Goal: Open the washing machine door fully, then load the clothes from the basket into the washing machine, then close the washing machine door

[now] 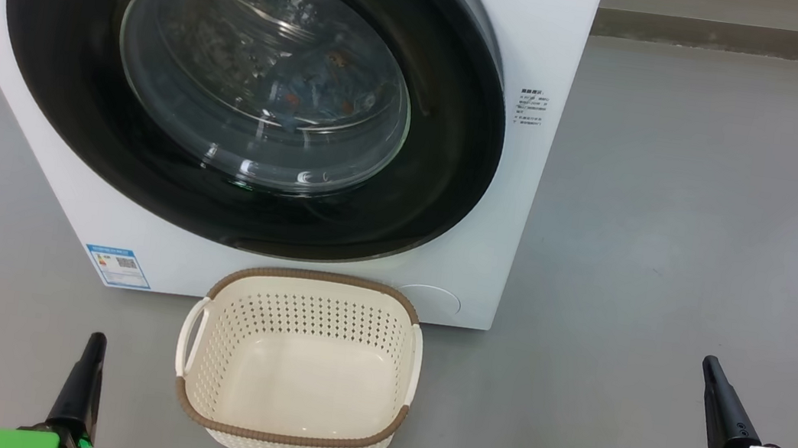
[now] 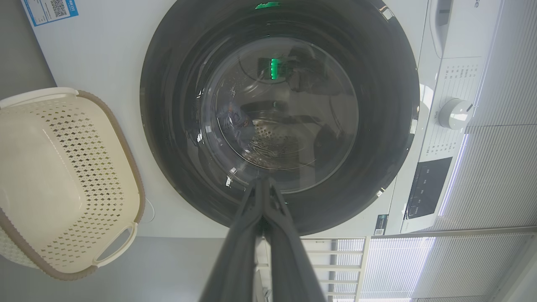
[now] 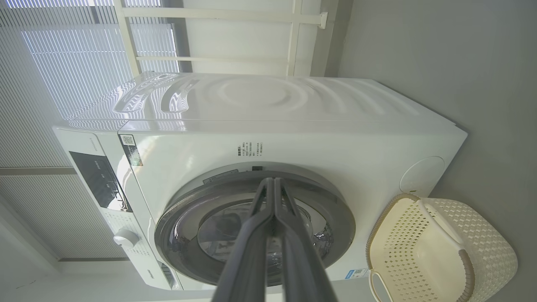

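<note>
Left gripper (image 1: 93, 352) and right gripper (image 1: 716, 383) hang low, dark fingers pressed together on nothing, probably parked because the work looks done. Between them the perforated cream basket (image 1: 315, 276), brown woven-look rim, stands empty on the floor (image 1: 678, 214) against the white washer (image 1: 526, 194). Soft blue clothes (image 1: 324, 87) lie behind the glossy round door (image 1: 61, 95), seemingly shut.

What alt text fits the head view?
White front-loading washing machine, its round glossy black door shut, blue bear-print clothes seen inside. An empty cream perforated basket sits before it; left gripper and right gripper, both shut, at the lower corners.
</note>
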### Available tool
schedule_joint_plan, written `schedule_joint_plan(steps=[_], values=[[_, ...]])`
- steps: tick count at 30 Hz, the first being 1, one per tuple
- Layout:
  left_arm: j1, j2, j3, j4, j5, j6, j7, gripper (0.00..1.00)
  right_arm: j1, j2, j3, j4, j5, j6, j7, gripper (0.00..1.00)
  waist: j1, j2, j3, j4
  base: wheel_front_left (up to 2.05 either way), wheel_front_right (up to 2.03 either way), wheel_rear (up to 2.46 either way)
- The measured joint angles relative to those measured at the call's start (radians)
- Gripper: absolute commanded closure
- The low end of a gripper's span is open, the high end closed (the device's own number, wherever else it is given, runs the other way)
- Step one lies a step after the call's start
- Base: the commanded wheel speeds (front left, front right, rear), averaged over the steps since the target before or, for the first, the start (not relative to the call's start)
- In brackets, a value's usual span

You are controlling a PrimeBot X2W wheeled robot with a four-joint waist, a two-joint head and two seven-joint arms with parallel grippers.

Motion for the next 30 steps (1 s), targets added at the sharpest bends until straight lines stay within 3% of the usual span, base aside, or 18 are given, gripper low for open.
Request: schedule_joint_plan(steps=[30], values=[[0.0, 0.0, 0.0, 0.0, 0.0, 0.0, 0.0, 1.0, 0.0, -0.004, 0.005, -0.001, 0.006, 0.0, -0.007, 1.0, 0.0, 0.0, 0.0, 0.0, 0.0, 0.0, 0.0]])
